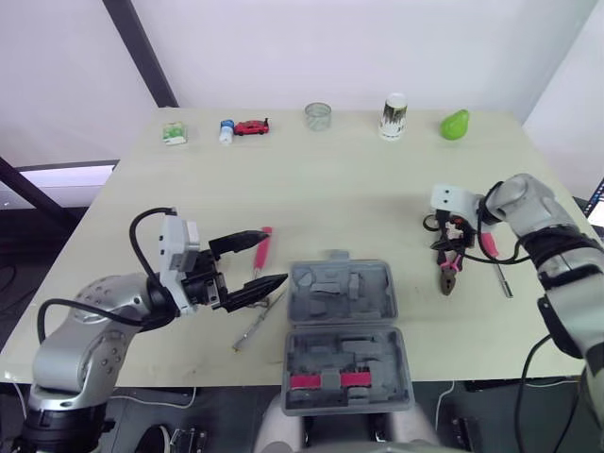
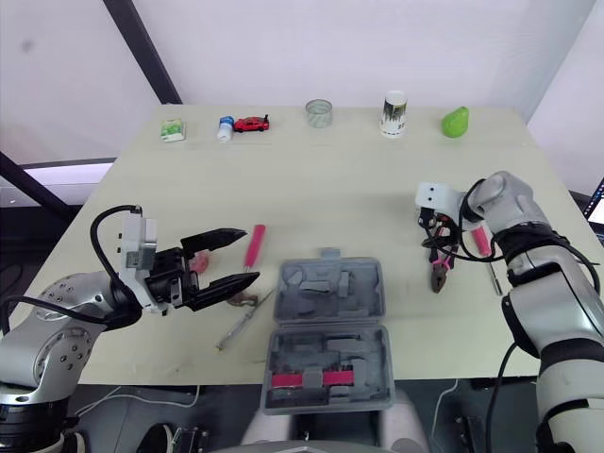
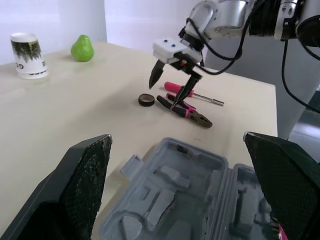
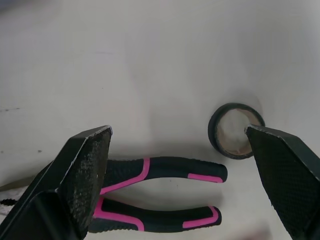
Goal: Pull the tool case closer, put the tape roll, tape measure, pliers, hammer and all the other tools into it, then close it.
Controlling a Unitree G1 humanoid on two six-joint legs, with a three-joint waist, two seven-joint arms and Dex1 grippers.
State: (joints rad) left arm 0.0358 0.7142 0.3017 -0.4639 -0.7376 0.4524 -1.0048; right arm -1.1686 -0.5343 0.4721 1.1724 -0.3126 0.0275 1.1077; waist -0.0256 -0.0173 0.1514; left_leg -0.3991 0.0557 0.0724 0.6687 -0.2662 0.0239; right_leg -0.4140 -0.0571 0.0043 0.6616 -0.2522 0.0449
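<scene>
— Watching the right hand point(image 3: 167, 93), what worries you?

— Its fingers stand wide apart, holding nothing, poised just above the pliers point(image 3: 186, 110), with the tape roll point(image 4: 214, 135) lying just beside the handles. If it comes down like that, I reckon one finger could catch the roll and push it away, or it could pinch a single handle so the pliers swing open and slip.

— And the pink screwdriver point(image 3: 192, 93) next to them?

— Near enough to be nudged towards the edge of the surface point(image 1: 330, 189), I'd say.

— Where is the tool case point(image 1: 342, 330)?

— In the middle, at the near side of the surface, well apart from the pliers. Its near half seems to hang over the edge, so any further pull or a heavy drop into that half might tip it off.

— How does it look?

— Grey plastic, lying fully open and flat, both halves full of moulded recesses. The far half looks empty; the near half carries a pink piece point(image 1: 326, 380).

— The left hand point(image 1: 274, 259)?

— Open too, empty, hovering just left of the case above a pink-handled hammer point(image 1: 261, 250) and a thin metal tool point(image 1: 253, 326). A careless sweep could shove the case.
</scene>
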